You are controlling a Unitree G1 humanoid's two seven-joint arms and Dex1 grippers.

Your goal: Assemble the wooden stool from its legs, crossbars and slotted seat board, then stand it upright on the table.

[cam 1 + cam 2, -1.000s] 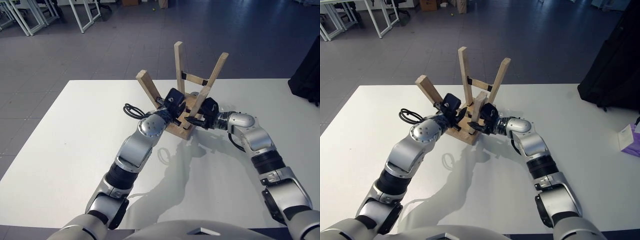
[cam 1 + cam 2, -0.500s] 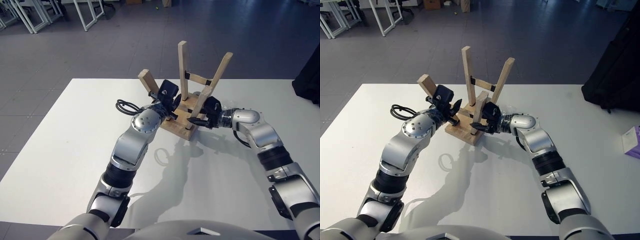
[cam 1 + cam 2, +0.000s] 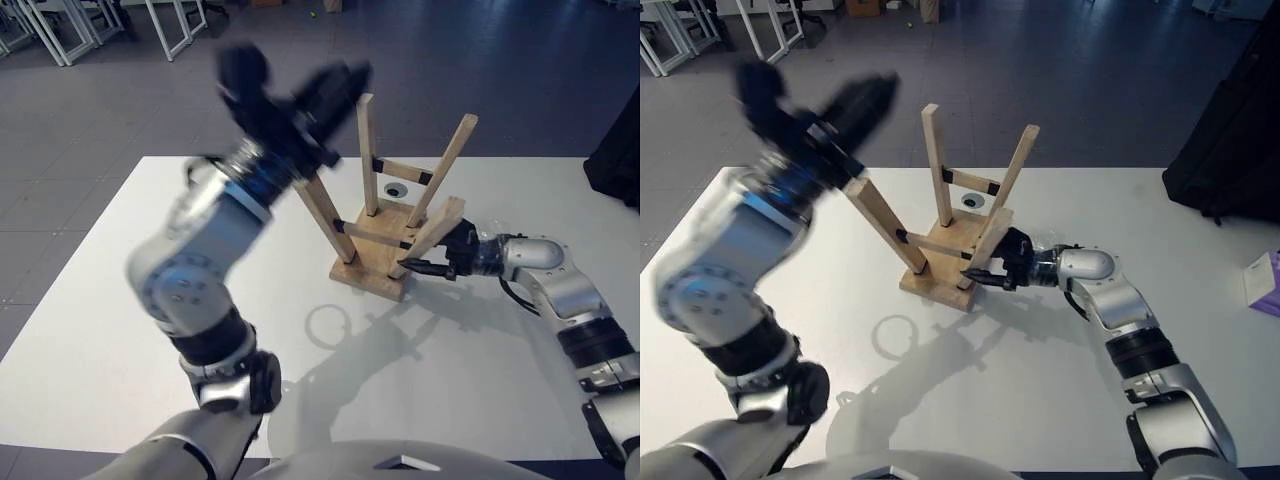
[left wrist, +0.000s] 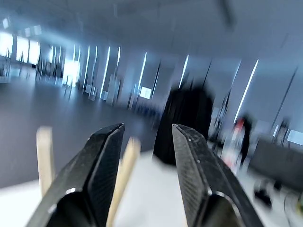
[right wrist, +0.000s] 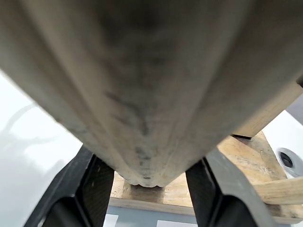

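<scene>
Wooden stool is seen upside down at frame centre, its seat board on the white desk. One leg is gripped by the right claw at centre right; the left claw is held partly open and empty at upper left.

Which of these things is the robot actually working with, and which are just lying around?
Job in hand:
- upside-down stool, its legs and crossbars
- right tool, clamped on one leg
- left tool, open, held high
- table

Lying about:
- small round grey thing behind the stool
- black bag
- purple item, far right
</scene>
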